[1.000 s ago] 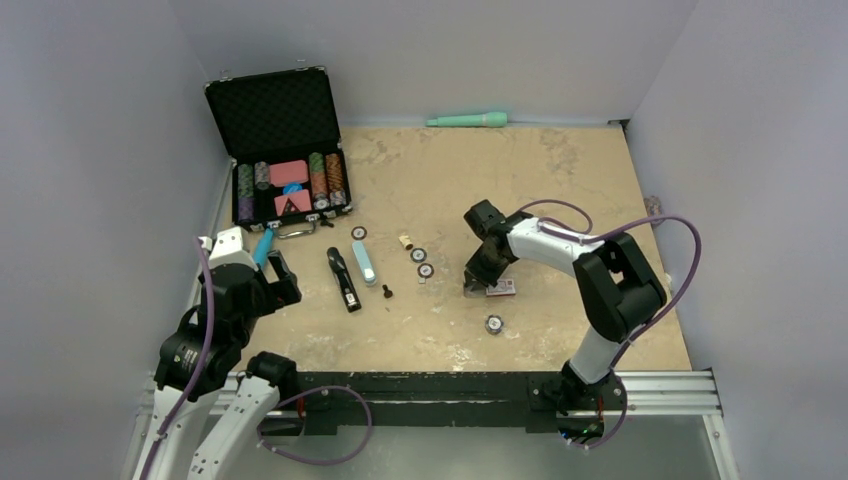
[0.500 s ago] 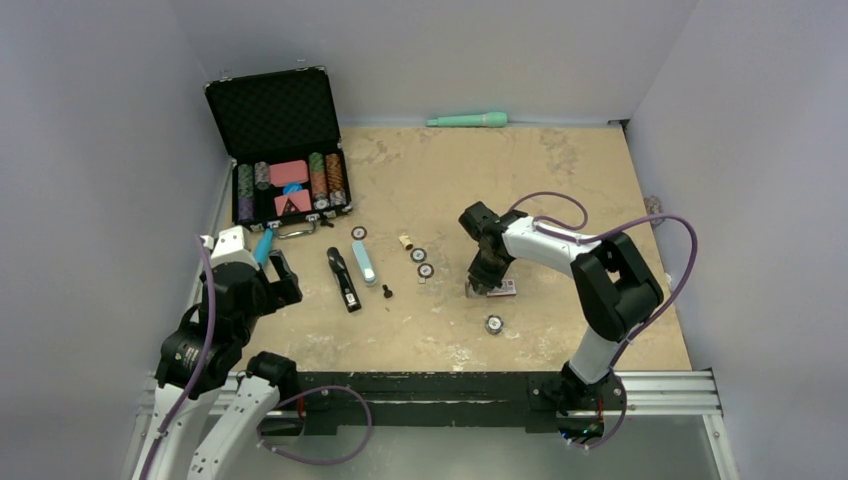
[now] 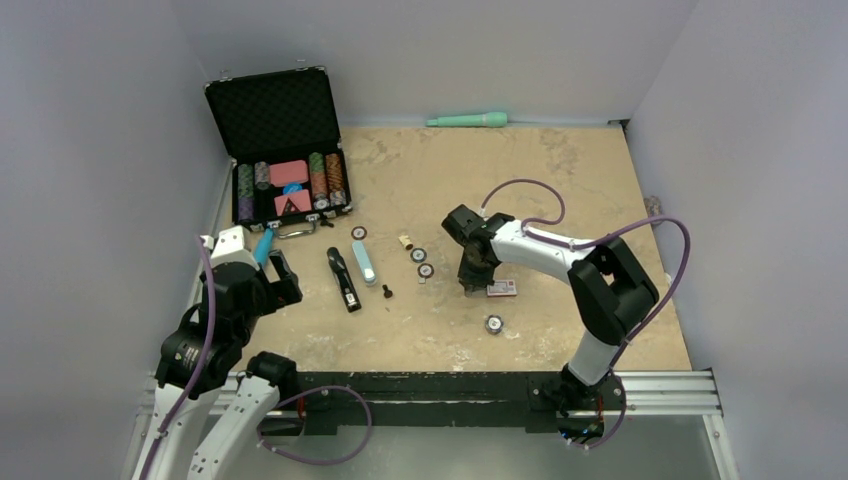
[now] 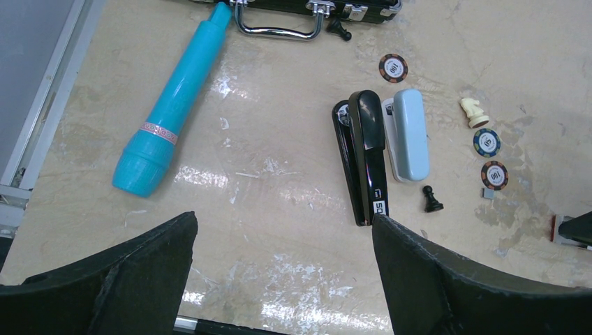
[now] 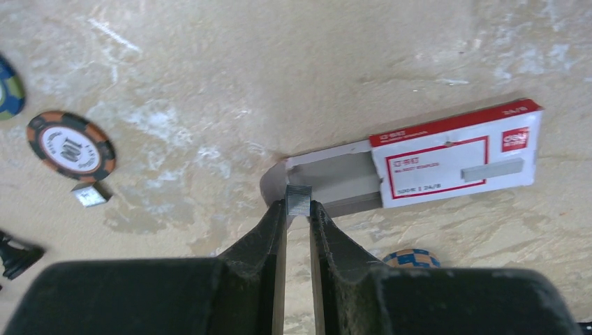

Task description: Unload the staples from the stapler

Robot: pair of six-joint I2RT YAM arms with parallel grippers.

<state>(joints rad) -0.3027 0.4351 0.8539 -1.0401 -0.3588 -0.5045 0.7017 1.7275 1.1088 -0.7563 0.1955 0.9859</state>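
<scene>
A black stapler (image 3: 343, 278) lies next to a pale blue stapler (image 3: 365, 262) left of centre; both show in the left wrist view, black (image 4: 366, 157) and blue (image 4: 410, 132). My right gripper (image 5: 298, 209) is shut on a small grey staple strip (image 5: 298, 199), just above the open grey tray of a red-and-white staple box (image 5: 447, 159). In the top view this gripper (image 3: 468, 283) is at the box's left end. A second tiny staple piece (image 5: 91, 196) lies on the table by a chip. My left gripper (image 4: 283, 220) is open and empty, left of the staplers.
Poker chips (image 5: 70, 145) lie around, with one (image 3: 493, 324) near the box. A black pawn (image 4: 433, 201) and a white knight (image 4: 475, 112) lie right of the staplers. A teal flashlight (image 4: 174, 105) and an open chip case (image 3: 285, 150) are at the left. A green tube (image 3: 468, 120) lies at the back.
My right gripper has turned a little at the staple box's open left end. The left arm has not moved.
</scene>
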